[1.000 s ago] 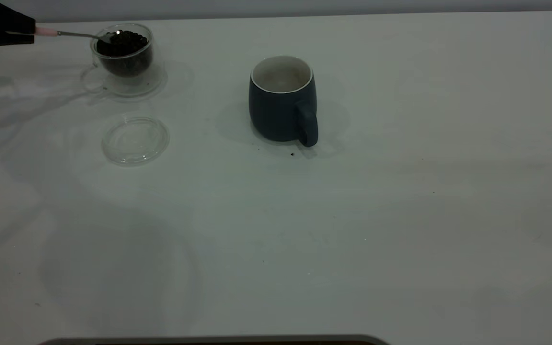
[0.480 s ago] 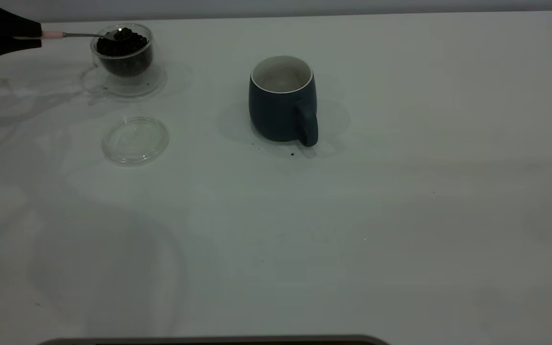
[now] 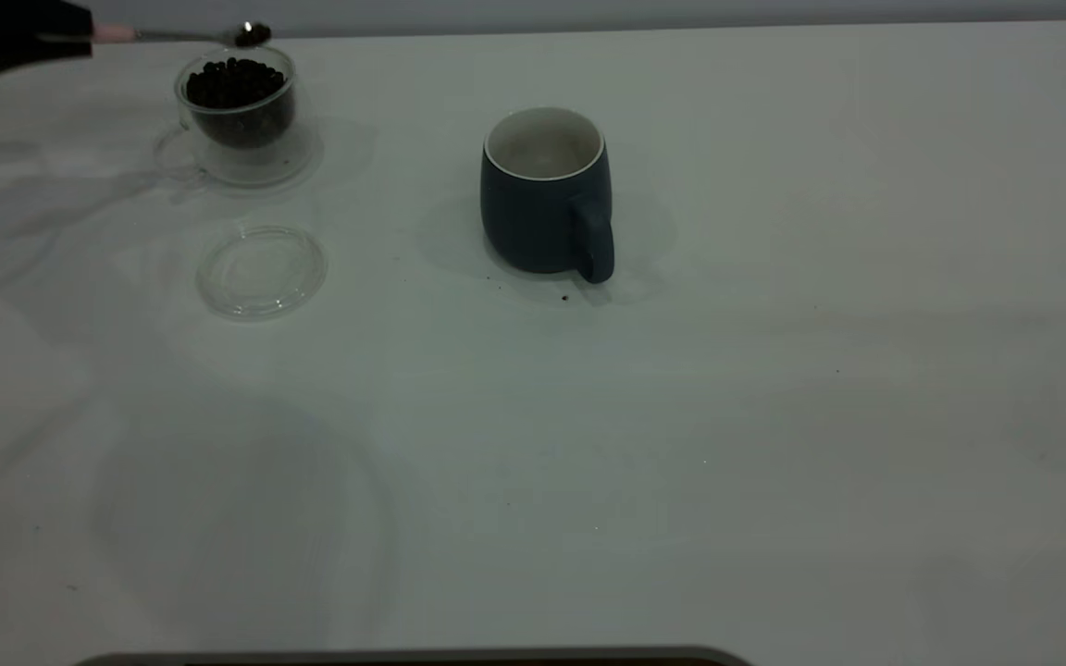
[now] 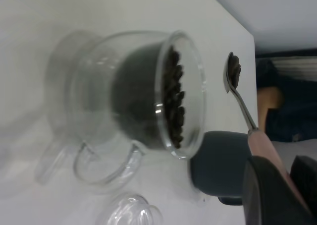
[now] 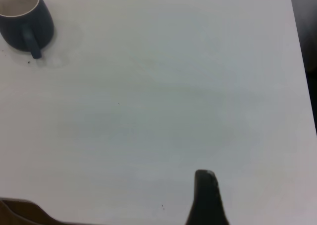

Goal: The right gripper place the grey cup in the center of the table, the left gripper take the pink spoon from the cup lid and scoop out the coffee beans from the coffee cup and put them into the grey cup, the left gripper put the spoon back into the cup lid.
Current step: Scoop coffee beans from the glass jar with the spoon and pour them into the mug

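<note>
one left tool (image 3: 80,42) clamps pink spoon (image 3: 181,36); beans (image 4: 234,66) aboard

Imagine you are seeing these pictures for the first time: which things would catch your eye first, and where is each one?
The dark blue-grey mug stands alone near the middle of the white table, its handle turned toward the camera. At the far left, the clear glass cup of coffee beans sits on the table, with the left gripper holding the pink spoon, loaded with beans, just above it. The clear lid lies in front of the glass cup.
</note>
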Motion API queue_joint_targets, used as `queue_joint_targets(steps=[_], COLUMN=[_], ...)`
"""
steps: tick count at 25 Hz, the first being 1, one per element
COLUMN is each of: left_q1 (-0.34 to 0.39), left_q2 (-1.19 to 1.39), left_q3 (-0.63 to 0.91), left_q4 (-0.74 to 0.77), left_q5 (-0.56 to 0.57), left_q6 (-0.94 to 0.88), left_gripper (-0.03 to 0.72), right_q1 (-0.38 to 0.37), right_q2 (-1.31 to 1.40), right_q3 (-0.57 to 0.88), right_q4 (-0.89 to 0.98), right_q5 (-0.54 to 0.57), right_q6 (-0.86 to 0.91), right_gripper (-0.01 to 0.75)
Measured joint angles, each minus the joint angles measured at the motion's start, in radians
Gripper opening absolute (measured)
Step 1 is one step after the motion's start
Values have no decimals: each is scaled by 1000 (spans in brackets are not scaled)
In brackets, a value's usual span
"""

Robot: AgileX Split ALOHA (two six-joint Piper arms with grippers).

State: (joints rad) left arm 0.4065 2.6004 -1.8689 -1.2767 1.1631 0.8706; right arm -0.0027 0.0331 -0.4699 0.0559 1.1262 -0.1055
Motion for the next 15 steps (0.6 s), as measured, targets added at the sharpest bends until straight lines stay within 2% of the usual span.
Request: queue_joint_targets(steps=[9,15], left_q1=[-27,-93], left_q2=[-82,-113], left_q3=[125,182], left_q4=[3,0], left_q5=[0,0], left_q6=[38,68], left_gripper=[125,125], right_q1=[0,0], right_q2=[0,0], right_q3=[0,0], right_q4=[0,0], right_q5=[0,0], right_q6=[1,1], right_gripper=[587,587])
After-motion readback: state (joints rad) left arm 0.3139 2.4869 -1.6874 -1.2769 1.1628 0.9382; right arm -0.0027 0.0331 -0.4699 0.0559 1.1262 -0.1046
